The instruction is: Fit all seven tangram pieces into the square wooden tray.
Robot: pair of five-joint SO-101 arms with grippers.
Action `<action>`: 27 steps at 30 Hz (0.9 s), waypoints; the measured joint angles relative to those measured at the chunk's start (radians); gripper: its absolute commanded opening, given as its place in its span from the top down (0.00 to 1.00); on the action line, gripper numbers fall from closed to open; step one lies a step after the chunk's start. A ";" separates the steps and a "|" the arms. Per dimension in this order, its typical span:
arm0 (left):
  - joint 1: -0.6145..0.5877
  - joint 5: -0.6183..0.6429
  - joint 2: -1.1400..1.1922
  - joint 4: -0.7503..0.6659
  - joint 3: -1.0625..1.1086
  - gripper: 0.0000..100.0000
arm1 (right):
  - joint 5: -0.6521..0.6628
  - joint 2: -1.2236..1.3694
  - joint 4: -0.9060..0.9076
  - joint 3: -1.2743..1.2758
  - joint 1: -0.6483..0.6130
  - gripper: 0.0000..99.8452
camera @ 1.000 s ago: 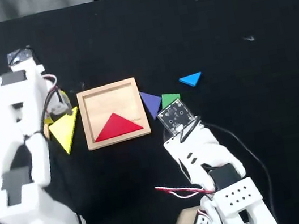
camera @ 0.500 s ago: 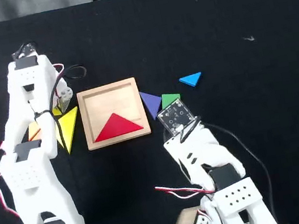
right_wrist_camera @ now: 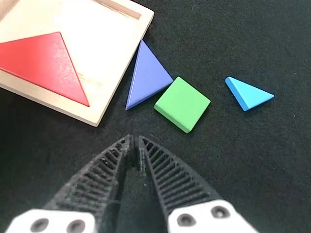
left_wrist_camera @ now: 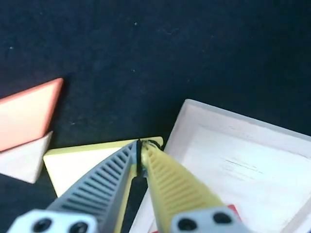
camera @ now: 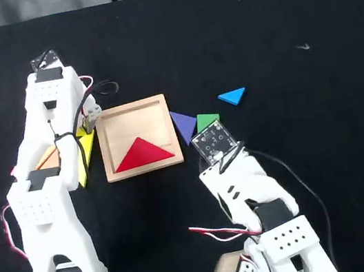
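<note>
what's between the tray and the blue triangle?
A purple triangle beside the tray, then a green square, before the blue triangle; right wrist view shows it.

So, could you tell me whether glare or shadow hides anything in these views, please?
Left wrist view: light washes the tray floor pale, its grain barely showing, and the left gripper covers part of the yellow triangle. Right wrist view: glare whitens the bare tray floor, while the red triangle reads clearly. High view: even light, with no harsh shadows on the tray.
</note>
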 measured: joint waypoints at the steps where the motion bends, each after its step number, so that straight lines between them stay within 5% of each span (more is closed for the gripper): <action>1: 0.000 0.000 0.014 0.000 0.000 0.97 | 0.000 0.000 0.000 0.000 0.000 0.99; 27: 0.029 -0.153 0.089 0.170 -0.058 0.97 | 0.000 0.000 0.000 0.000 0.000 0.99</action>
